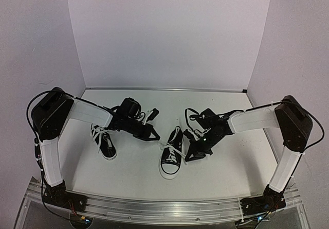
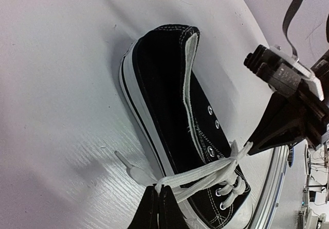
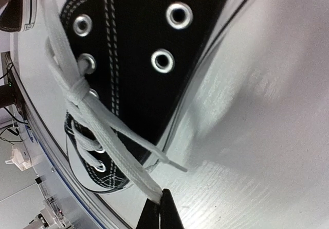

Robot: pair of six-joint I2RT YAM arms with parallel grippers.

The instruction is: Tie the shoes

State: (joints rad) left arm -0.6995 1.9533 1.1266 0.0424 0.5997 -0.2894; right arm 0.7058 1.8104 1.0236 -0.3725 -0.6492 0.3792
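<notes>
Two black shoes with white soles stand on the table. One shoe is at the left with loose laces. The other shoe lies between my grippers. My left gripper is shut on a folded white lace beside that shoe, pinching it at the fingertips. My right gripper is shut on the opposite lace strand, close to the shoe's sole. Both strands run taut to a crossing over the eyelets. A free lace tip rests on the table.
White walls close in the white table at the back and sides. An aluminium rail runs along the near edge, holding both arm bases. The right gripper's body hangs close beside the shoe.
</notes>
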